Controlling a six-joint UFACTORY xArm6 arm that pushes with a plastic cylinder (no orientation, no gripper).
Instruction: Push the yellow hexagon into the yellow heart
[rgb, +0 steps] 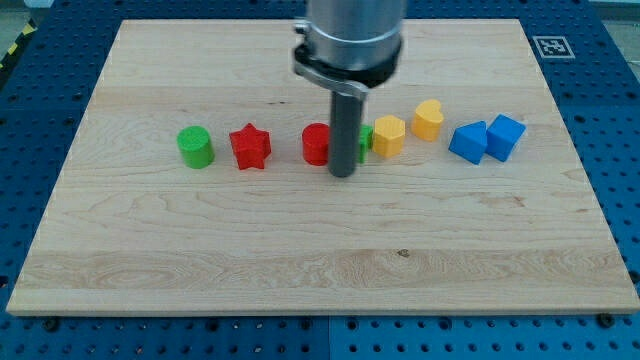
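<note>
The yellow hexagon (389, 135) lies on the wooden board right of centre. The yellow heart (428, 119) lies just to its upper right, a small gap between them. My tip (343, 174) rests on the board to the lower left of the hexagon. The rod stands in front of a red block (316, 143) and a green block (366, 138), partly hiding both. The green block sits against the hexagon's left side.
A green cylinder (196, 146) and a red star (250, 147) lie at the view's left. Two blue blocks (467, 141) (505, 136) sit side by side at the view's right of the heart. The board's edges (320, 305) meet a blue table.
</note>
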